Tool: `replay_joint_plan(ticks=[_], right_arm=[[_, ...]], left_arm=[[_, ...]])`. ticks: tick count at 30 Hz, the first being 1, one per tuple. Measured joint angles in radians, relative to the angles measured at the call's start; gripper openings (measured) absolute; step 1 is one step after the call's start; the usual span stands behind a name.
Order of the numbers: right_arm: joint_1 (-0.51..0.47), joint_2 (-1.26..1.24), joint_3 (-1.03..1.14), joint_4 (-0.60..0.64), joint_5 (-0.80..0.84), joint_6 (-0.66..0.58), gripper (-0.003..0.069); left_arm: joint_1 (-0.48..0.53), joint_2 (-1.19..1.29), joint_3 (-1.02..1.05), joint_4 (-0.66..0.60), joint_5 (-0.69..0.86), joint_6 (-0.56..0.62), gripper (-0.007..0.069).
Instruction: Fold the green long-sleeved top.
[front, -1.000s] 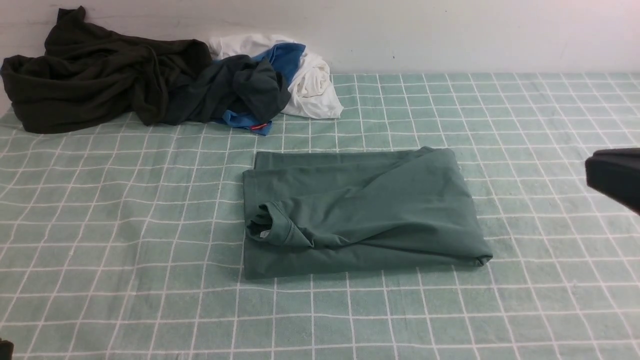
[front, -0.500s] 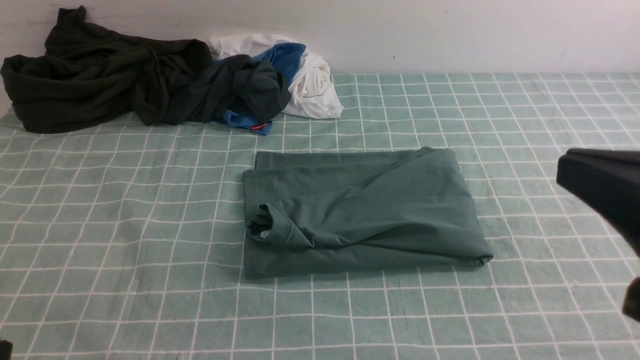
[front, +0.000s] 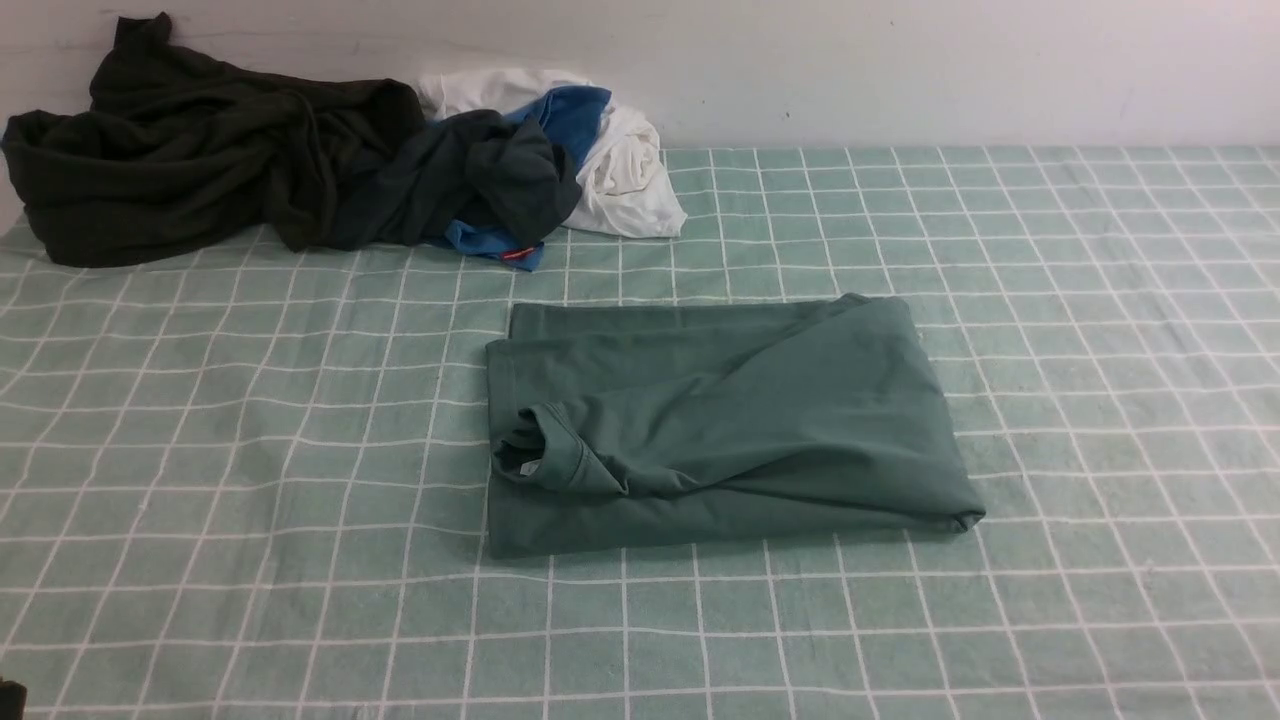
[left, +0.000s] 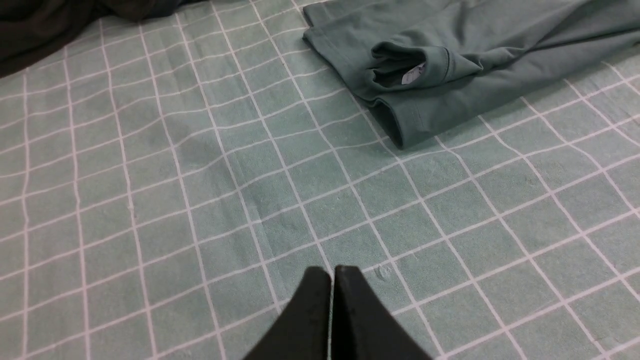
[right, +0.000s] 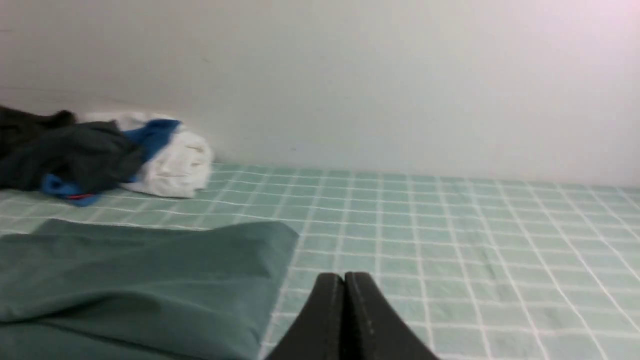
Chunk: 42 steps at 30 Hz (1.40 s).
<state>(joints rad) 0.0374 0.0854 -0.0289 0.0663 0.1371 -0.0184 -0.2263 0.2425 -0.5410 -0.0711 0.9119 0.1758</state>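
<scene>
Two claws, both closed, both gripping nothing: left gripper (left: 332, 274) is pointing its joined tips over bare grid cloth (left: 200, 210), apart from the garment; right gripper (right: 344, 280) is likewise showing tips pressed together, no fabric between. Next out, green long-sleeved top (front: 740, 420) is lying folded over itself mid-table on the grid cloth, untouched. One end is showing two offset layers, with a rumpled, open fold and a small white tag (front: 529, 467) at the left; the right end is smoother, its near corner bunching slightly. Farther out, a clothes heap is sitting at far left against the white wall (front: 900, 70): olive-black garment (front: 200, 150), dark grey-teal garment (front: 470, 180), blue cloth (front: 575, 115), white cloth (front: 635, 180).
</scene>
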Motion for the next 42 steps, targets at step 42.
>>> replay_joint_plan(ticks=[42], right_arm=[[-0.079,-0.096,0.054,-0.072,0.212,0.106,-0.0013]], left_arm=[[0.0,0.0,0.0,0.0,0.0,0.0,-0.0003]])
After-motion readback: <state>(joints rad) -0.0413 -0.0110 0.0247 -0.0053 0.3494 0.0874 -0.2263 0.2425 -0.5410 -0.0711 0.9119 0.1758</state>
